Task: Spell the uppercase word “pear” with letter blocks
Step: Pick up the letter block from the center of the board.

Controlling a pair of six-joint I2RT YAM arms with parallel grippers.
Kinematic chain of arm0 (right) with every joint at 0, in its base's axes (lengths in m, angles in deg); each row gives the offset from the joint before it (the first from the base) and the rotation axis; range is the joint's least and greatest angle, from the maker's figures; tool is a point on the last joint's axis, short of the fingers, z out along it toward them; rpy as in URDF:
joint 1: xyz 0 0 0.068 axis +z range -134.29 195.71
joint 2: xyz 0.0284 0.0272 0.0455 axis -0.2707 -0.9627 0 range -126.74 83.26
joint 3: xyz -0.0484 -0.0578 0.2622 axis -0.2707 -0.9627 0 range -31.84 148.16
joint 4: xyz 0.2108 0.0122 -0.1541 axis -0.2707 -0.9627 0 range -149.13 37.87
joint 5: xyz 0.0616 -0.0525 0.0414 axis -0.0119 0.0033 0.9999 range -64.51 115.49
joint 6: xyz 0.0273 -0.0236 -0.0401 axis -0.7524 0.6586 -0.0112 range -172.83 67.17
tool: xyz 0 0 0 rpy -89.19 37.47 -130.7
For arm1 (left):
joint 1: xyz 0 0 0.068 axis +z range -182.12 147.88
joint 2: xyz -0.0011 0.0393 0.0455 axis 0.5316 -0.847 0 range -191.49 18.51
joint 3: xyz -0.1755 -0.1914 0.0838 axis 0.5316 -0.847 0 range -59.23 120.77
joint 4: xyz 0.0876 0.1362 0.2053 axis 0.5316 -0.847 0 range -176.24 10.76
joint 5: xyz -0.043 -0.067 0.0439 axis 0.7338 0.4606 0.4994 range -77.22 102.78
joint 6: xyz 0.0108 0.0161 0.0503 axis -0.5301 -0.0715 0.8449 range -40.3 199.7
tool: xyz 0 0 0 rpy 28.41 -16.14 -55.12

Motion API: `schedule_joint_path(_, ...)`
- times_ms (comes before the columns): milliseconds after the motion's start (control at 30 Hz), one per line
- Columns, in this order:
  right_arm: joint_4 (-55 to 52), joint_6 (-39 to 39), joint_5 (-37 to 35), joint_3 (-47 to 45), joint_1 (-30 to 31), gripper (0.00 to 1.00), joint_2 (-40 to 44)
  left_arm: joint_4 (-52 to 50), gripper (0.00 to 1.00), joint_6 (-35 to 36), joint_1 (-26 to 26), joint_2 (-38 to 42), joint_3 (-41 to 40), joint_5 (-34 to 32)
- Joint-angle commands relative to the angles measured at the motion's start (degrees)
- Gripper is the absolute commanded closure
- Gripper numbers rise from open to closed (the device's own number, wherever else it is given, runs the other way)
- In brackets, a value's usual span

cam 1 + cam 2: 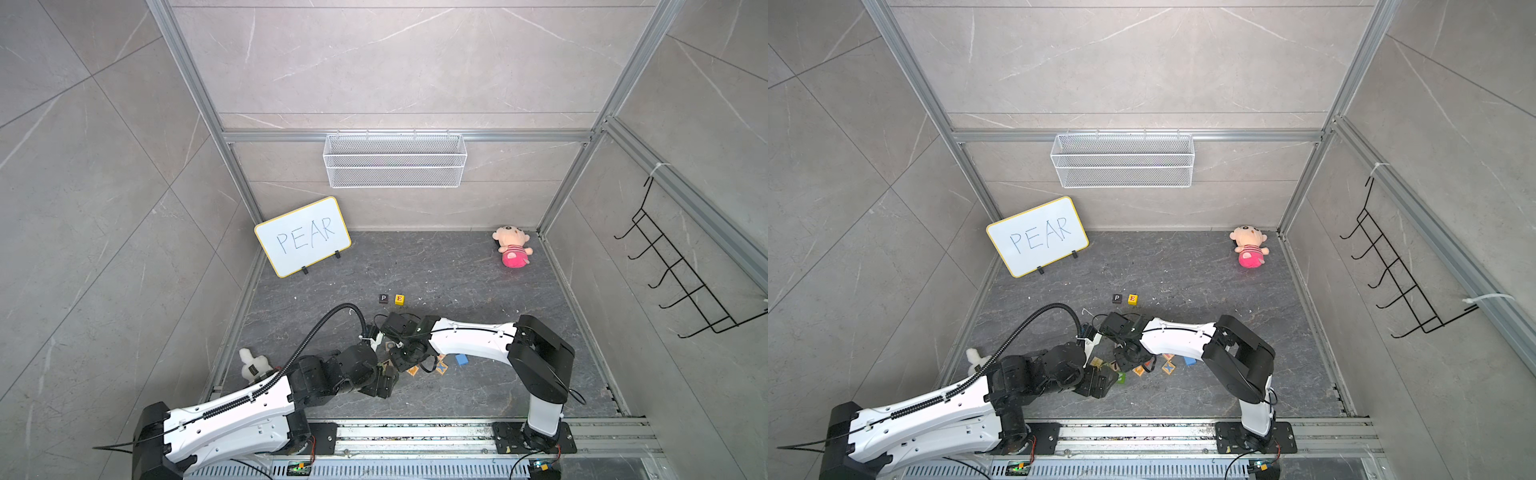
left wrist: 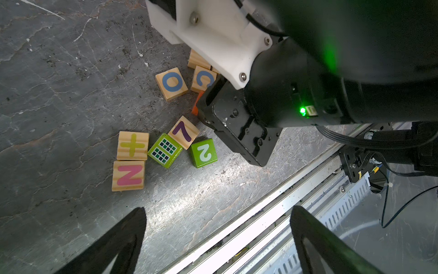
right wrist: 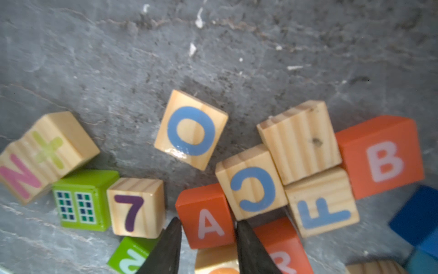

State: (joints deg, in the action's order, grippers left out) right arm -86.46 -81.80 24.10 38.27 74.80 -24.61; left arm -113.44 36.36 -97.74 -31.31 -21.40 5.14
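Right tool straddles the A block (the next letter needed).
P block and E block sit side by side; left tool hangs spread wide, empty.

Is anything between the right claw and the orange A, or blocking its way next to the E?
Nothing visible. The right gripper straddles the A block; a C block touches its corner. Floor beside the E block looks bare.
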Motion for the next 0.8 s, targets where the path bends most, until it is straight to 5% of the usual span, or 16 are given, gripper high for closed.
schedule_joint_path(0, -2.24, 0.21, -1.22, 0.76, 0.15, 0.58, -0.4, 1.07, 0.02, 1.12, -0.13, -0.24, 1.58, -1.15)
schedule_joint_path(767, 0.48, 3.31, 1.99, 0.85, 0.68, 0.53, -3.24, 2.09, 0.02, 3.2, -0.18, -2.35, 3.09, -0.27)
